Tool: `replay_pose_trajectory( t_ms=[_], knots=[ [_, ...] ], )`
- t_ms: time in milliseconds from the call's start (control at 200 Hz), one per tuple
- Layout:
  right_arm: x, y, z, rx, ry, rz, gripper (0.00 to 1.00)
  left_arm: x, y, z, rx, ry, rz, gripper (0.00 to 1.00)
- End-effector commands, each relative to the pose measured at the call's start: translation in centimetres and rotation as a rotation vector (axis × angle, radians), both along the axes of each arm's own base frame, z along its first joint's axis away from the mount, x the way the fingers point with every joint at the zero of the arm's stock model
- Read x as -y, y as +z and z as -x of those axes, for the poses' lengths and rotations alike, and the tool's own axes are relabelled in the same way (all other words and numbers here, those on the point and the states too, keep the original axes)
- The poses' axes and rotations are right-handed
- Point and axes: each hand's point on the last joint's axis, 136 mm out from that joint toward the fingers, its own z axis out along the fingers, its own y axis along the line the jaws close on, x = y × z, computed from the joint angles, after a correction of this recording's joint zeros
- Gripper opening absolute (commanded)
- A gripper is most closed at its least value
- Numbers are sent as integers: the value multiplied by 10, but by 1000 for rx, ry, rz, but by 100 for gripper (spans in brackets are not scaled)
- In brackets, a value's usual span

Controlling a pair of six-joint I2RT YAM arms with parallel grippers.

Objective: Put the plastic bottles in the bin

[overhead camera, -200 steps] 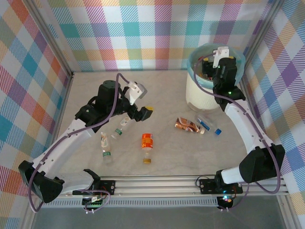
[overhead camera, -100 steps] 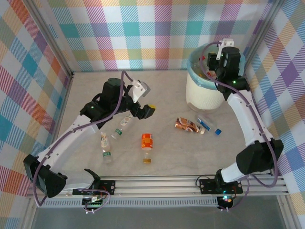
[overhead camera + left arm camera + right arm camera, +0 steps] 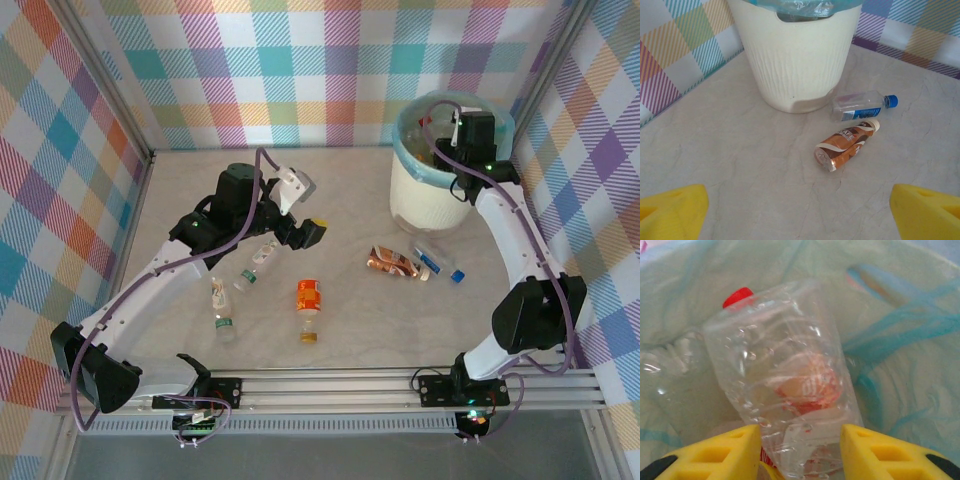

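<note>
The cream bin [image 3: 425, 198] with its teal liner stands at the back right; it shows up close in the left wrist view as the bin [image 3: 795, 60]. My right gripper [image 3: 464, 138] is down inside it. A clear red-capped bottle [image 3: 785, 385] lies lengthwise between my right gripper's [image 3: 800, 452] yellow fingers, which sit at both its sides; grip or mere contact is unclear. My left gripper [image 3: 303, 235] hovers open and empty over mid-table, [image 3: 800, 212]. A brown bottle [image 3: 846, 142] and a clear blue-capped bottle [image 3: 860, 106] lie by the bin's foot.
An orange bottle [image 3: 309, 300] lies at front centre. Two clear green-labelled bottles [image 3: 222, 302] [image 3: 250, 272] lie under the left arm. Another clear bottle [image 3: 670, 367] rests on the liner [image 3: 900, 300] in the bin. Checked walls close in three sides.
My right gripper's fingers have drawn much closer together and its wrist has turned and moved down into the bin. My left gripper moved slightly right and stays wide.
</note>
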Motion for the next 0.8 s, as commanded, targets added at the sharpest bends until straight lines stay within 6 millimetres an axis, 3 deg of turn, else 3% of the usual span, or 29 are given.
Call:
replay_pose_trajectory(
  t_ms=[0,205,285,410,645,725,795],
  knots=[
    [-1,-6,5,-48,10,-51,46,3,15,0,28,-5,37,93],
    [-15,28,-1,13,59,-129,48,1,22,-1,34,12,51,93],
    [-19,46,0,50,66,-153,57,-3,26,-3,38,43,57,93],
    [-34,76,6,115,122,-161,61,-16,28,-13,-8,158,51,93],
    [-87,119,40,216,246,-58,64,-53,15,-26,-106,405,42,94],
    [-116,122,59,226,326,-2,66,-69,4,-30,-161,495,35,96],
    [-147,113,77,219,450,55,68,-83,-7,-31,-230,565,33,96]
  ],
)
